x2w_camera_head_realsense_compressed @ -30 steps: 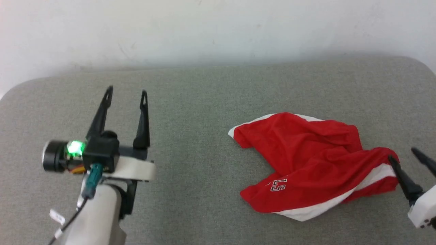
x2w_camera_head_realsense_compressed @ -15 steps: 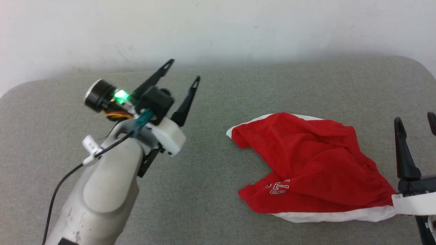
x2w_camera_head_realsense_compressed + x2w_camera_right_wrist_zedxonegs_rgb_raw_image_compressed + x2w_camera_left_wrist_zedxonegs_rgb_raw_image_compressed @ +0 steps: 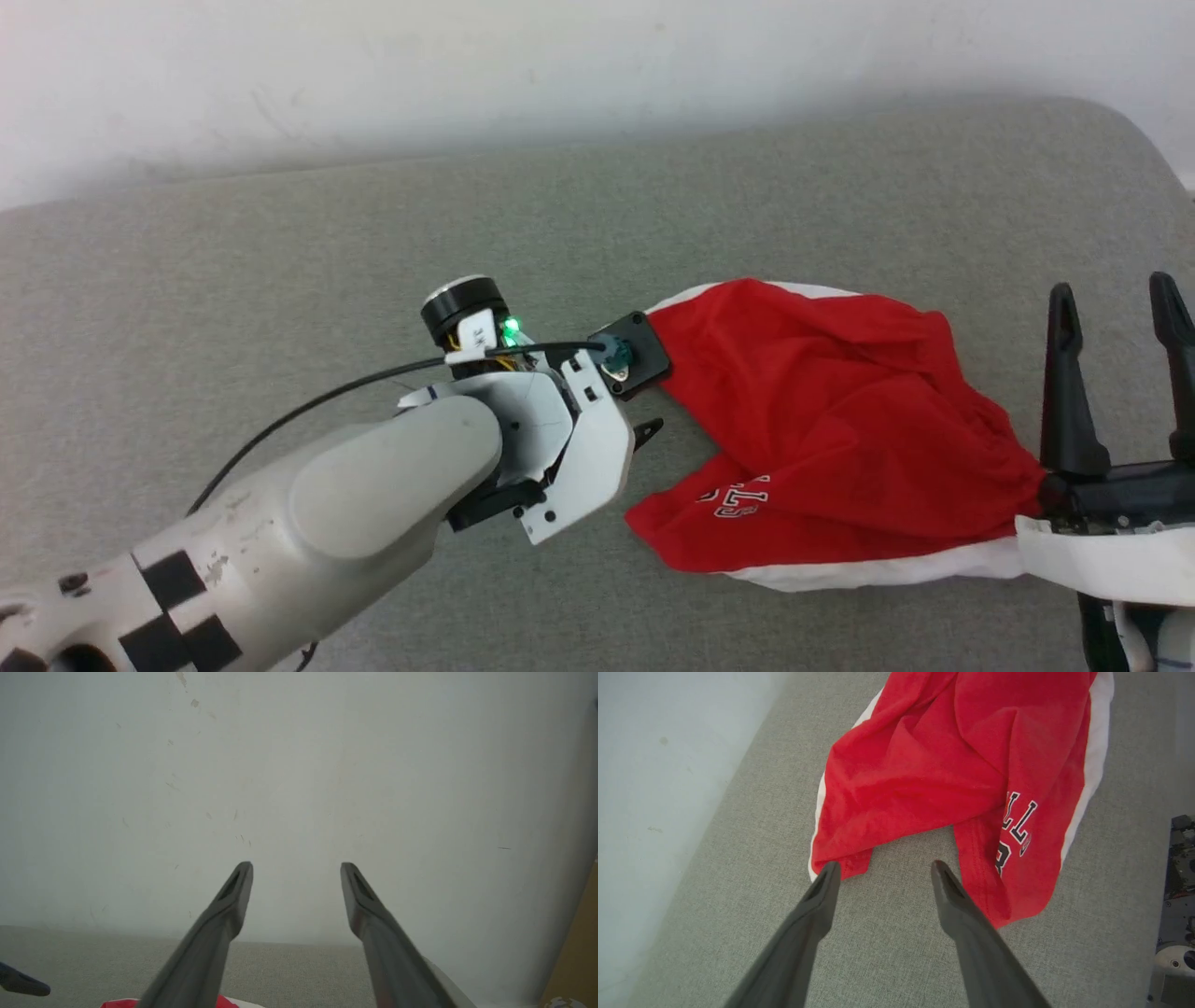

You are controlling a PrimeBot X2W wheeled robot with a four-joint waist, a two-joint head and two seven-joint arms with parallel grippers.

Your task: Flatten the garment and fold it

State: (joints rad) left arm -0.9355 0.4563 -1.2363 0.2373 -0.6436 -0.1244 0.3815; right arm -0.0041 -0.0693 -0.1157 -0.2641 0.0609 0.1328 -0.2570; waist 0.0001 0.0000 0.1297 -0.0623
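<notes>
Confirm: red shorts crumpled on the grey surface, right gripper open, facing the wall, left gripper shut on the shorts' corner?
Wrong on one point: the left gripper is open, not shut. The left wrist view shows its fingers spread, grey surface between them, tips at the edge of the red shorts. The rest holds: right gripper open, facing the wall.

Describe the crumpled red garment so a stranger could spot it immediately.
Start at the wide grey fabric-covered surface below the white wall. On its right half, between the left gripper and the right gripper, lies a crumpled pair of soft bright-red shorts. White side bands and outlined lettering near one hem set it apart from the plain grey around it.
</notes>
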